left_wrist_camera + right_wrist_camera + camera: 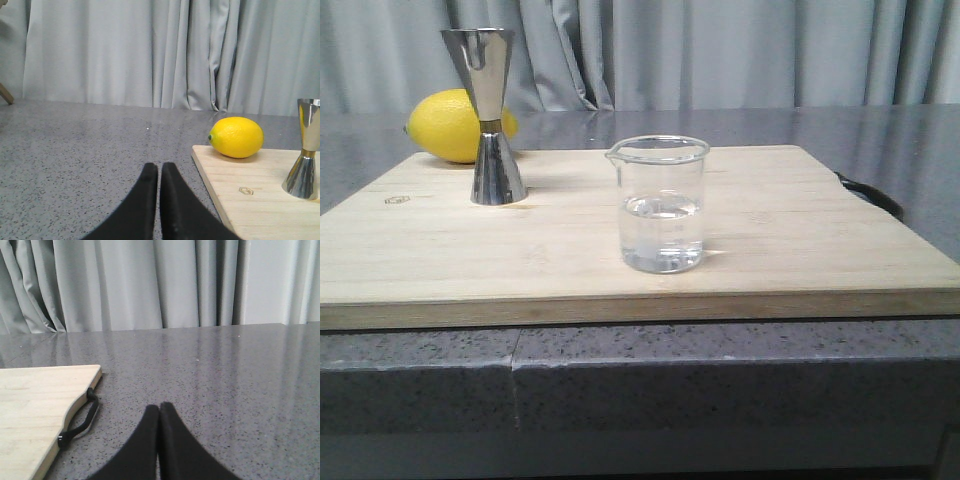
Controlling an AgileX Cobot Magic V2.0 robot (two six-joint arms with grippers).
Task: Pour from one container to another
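A clear glass beaker (pixel 661 205) with a pour lip stands upright near the middle of the wooden board (pixel 790 255), about half full of clear liquid. The shiny steel jigger (pixel 492 115) stands upright at the board's back left; in the left wrist view the jigger (pixel 305 150) shows at the edge. My left gripper (pixel 159 167) is shut and empty, low over the grey counter left of the board. Shut and empty too, my right gripper (pixel 159 406) hovers over the counter right of the board. Neither gripper appears in the front view.
A yellow lemon (pixel 450 125) lies behind the jigger at the board's back left corner; the lemon (pixel 236 137) also shows in the left wrist view. A black strap handle (pixel 80 422) hangs off the board's right edge. Grey curtains close off the back.
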